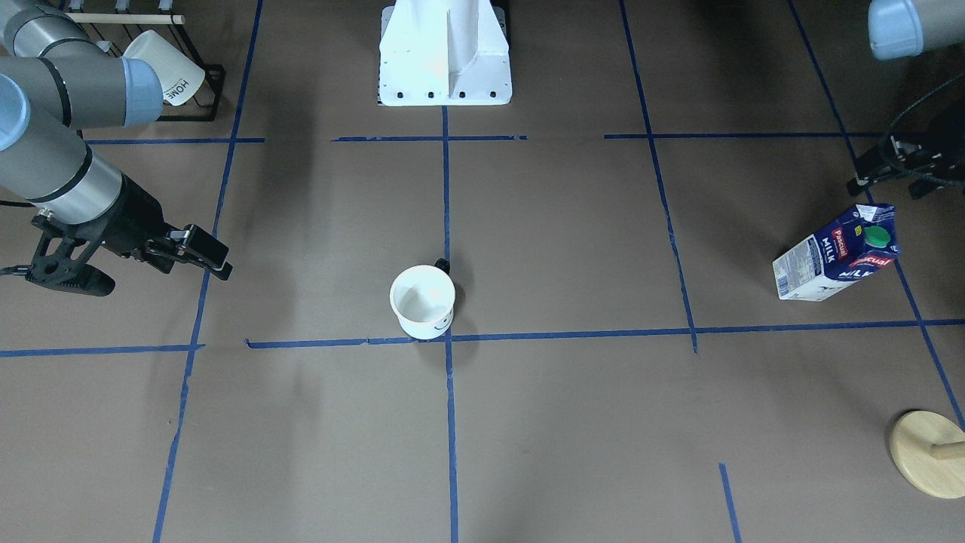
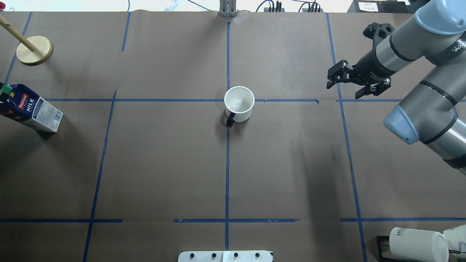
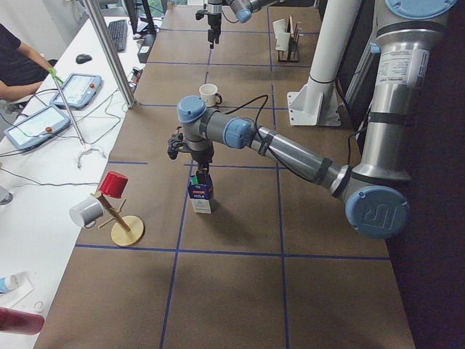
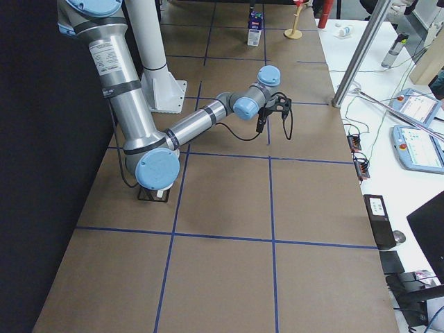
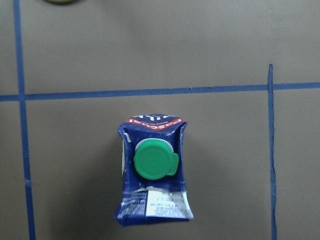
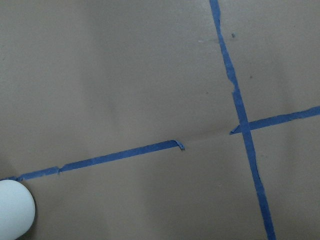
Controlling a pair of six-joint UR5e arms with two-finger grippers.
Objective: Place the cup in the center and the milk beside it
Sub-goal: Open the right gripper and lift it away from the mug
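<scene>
The cup (image 1: 422,301) stands upright at the table's middle, on the crossing of the blue tape lines, its dark handle toward the robot; it also shows in the overhead view (image 2: 239,103) and at the right wrist view's lower left corner (image 6: 15,207). The milk (image 1: 837,258) stands upright far out on the robot's left side (image 2: 32,109). My left gripper (image 1: 889,186) hovers just above the milk's green cap (image 5: 155,160), open and not touching it. My right gripper (image 2: 344,84) is open and empty, well to the cup's right.
A black rack with ribbed "HOME" mugs (image 2: 417,243) stands at the near right corner. A round wooden stand (image 2: 34,50) sits beyond the milk at the far left. The white robot base (image 1: 445,56) is at the near edge.
</scene>
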